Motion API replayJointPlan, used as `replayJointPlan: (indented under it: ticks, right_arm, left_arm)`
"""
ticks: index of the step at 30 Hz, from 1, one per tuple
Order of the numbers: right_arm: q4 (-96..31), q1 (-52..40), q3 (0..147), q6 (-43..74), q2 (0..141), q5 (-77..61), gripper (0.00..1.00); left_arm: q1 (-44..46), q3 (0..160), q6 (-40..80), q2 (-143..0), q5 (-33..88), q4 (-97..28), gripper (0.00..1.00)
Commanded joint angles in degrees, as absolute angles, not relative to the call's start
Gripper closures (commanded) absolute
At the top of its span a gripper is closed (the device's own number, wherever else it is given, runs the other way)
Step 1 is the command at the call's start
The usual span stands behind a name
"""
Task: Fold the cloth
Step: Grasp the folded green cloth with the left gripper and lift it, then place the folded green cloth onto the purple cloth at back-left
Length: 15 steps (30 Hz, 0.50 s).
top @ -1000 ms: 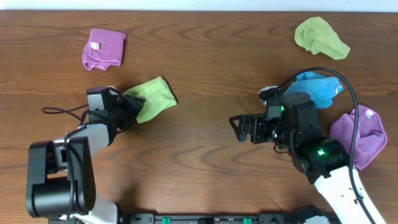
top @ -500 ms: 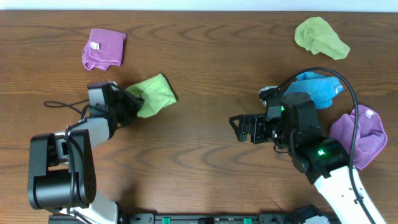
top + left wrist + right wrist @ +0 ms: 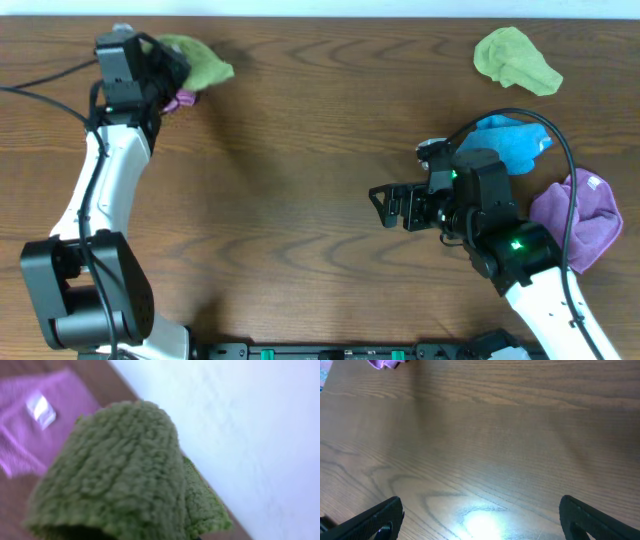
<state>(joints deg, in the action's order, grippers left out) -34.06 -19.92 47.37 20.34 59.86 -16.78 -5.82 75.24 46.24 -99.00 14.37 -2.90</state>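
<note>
My left gripper (image 3: 165, 68) is shut on a folded green cloth (image 3: 201, 62) and holds it at the far left of the table, over a purple cloth (image 3: 181, 100) that is mostly hidden beneath it. In the left wrist view the green cloth (image 3: 120, 480) fills the lower middle of the frame and hides the fingers, with the purple cloth (image 3: 35, 425) behind it. My right gripper (image 3: 385, 207) is open and empty over bare wood at the right centre; its fingertips (image 3: 480, 515) show wide apart in the right wrist view.
A crumpled green cloth (image 3: 515, 60) lies at the far right. A blue cloth (image 3: 512, 140) and a purple cloth (image 3: 575, 220) lie beside the right arm. The table's far edge runs just behind the left gripper.
My left arm has carried the green cloth from the left centre up to the far left, over the purple cloth. The right arm has not moved.
</note>
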Motion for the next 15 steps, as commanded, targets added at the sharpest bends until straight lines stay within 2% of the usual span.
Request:
replayJointPlan:
  ticks: [1,15]
  right_arm:
    - [-34.1,-19.5,47.2,19.7,59.3,-17.2,0.01]
    - [-34.1,-19.5,47.2,19.7,59.3,-17.2,0.01]
  left_arm:
    - [-6.1,79.1,45.2,-103.5,9.0,-3.1,0.94]
    - [-10.0,88.7,45.3,-117.4,4.0,3.4,0.94]
